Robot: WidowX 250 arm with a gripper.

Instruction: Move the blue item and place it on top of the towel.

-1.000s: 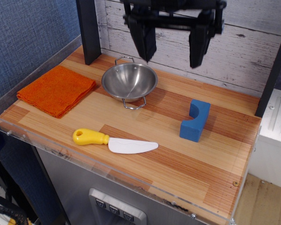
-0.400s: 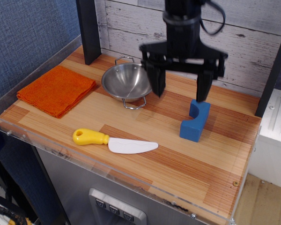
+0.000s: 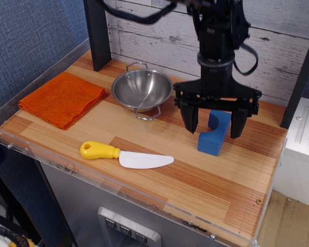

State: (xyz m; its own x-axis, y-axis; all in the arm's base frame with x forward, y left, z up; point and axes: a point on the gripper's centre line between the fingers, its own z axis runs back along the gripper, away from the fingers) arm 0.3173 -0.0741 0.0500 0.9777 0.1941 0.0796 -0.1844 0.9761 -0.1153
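Gripper (image 3: 215, 126), jaws spread wide, straddles and partly hides blue block (image 3: 213, 139).

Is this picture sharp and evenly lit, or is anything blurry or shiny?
In the observation.image view, the light is soft and even, with only faint shadows under the gripper and the blue item. The metal bowl shows bright reflections inside. The orange towel, the toy knife and the gripper all look sharp; no motion blur shows in this frame.
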